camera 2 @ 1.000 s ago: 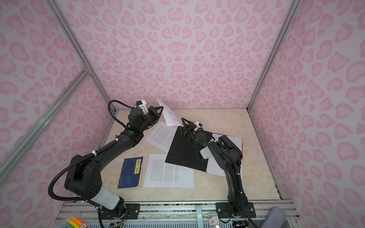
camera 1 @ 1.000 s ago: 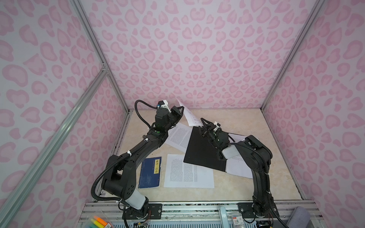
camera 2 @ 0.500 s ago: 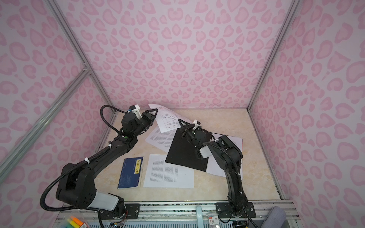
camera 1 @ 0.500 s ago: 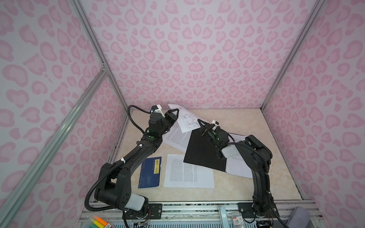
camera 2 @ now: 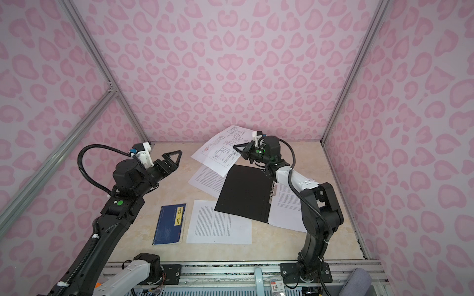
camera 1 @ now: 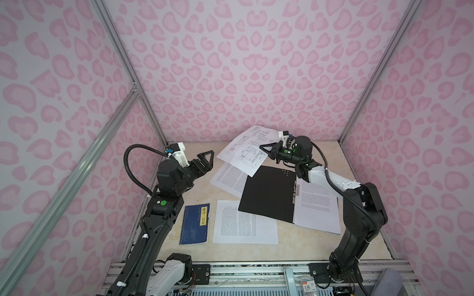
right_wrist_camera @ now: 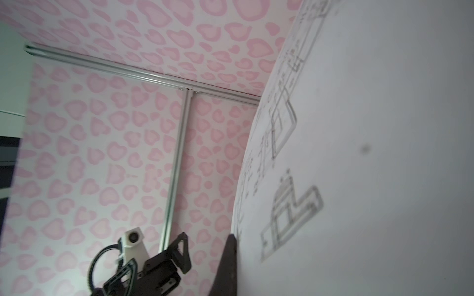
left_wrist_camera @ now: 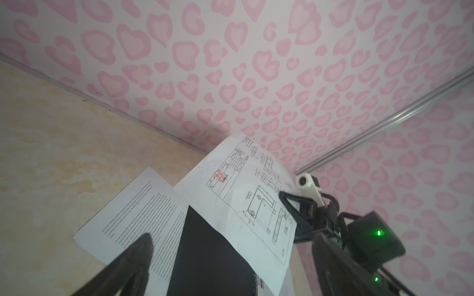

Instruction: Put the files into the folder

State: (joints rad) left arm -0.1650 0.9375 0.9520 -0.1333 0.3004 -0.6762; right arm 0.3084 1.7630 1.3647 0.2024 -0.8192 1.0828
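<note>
Left claw [camera 1: 206, 157]: jaws apart, empty, above the beige marbled counter [camera 1: 307, 246]. Flat text sheets [camera 1: 243, 225] lie around the open folder [camera 1: 269, 194], matte black inside. Right claw [camera 1: 263, 148] is clamped on the curled drawing sheet [camera 1: 243, 150], which overhangs the folder's far corner.

Bright, even, soft light from overhead. Faint shadows under the lifted drawing sheet [camera 1: 246, 151] on the worktop [camera 1: 307, 246]. Top views sharp, wide-angle stretch at the corners. Right wrist view: sheet close-up blurred, greyish. Left wrist view: left pincer finger [left_wrist_camera: 133, 258] out of focus.
</note>
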